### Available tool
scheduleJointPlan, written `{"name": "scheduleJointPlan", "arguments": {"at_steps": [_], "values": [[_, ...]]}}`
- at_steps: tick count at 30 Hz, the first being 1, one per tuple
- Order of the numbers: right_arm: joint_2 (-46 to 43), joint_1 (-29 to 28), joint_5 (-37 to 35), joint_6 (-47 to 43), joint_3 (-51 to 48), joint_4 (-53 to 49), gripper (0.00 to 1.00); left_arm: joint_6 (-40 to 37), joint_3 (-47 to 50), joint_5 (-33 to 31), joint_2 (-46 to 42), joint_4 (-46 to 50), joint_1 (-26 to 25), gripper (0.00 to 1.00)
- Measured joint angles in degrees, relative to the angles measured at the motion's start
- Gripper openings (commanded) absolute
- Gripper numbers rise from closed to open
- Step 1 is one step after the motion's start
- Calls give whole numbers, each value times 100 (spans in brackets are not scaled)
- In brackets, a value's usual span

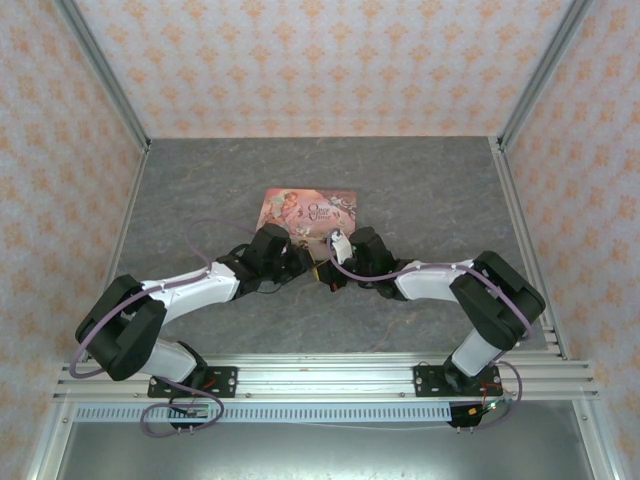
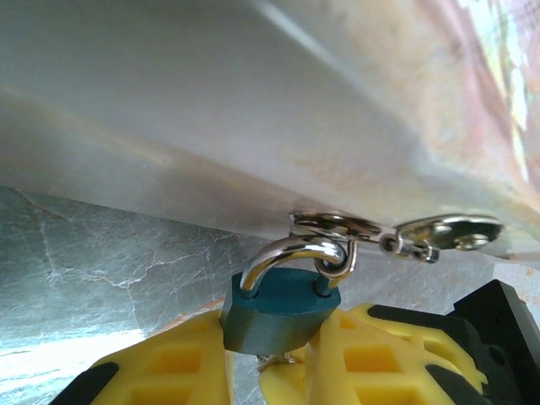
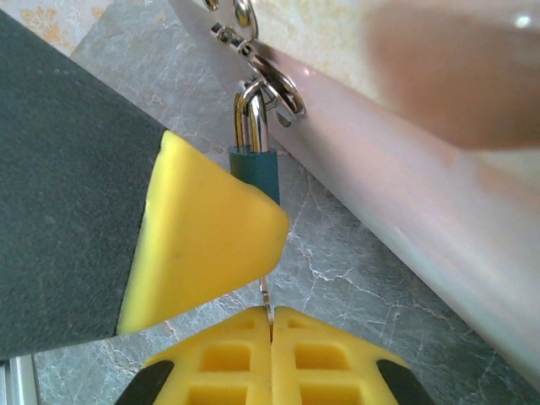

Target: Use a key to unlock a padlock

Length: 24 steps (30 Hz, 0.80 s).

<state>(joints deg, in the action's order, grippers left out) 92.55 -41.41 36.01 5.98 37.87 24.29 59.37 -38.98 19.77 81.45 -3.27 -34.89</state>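
- The padlock (image 2: 283, 308) is tiny, with a teal-blue body and a silvery shackle (image 2: 291, 251). Both shackle legs sit in the body.
- It lies toward the middle of the surface, its shackle hooked through a metal ring (image 2: 337, 226) on the near side of the pink tin (image 1: 310, 212). The left hand's (image 2: 274, 371) yellow fingers pinch its body.
- The key (image 3: 267, 308) shows as a thin silvery blade seen edge-on. It is clamped in the right hand (image 3: 272, 325) and points at the padlock's underside, with its tip hidden.
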Motion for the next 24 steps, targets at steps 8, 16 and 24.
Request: {"name": "scheduleJointPlan", "arguments": {"at_steps": [8,16,24], "values": [[94,0,0,46,-4,168,0,136,0,59,0,-2,0,23],[105,74,50,219,-92,415,0,229,-24,57,-11,-35,2,23],[216,74,151,483,-90,579,0,256,-26,31,-9,-37,2,22]]}}
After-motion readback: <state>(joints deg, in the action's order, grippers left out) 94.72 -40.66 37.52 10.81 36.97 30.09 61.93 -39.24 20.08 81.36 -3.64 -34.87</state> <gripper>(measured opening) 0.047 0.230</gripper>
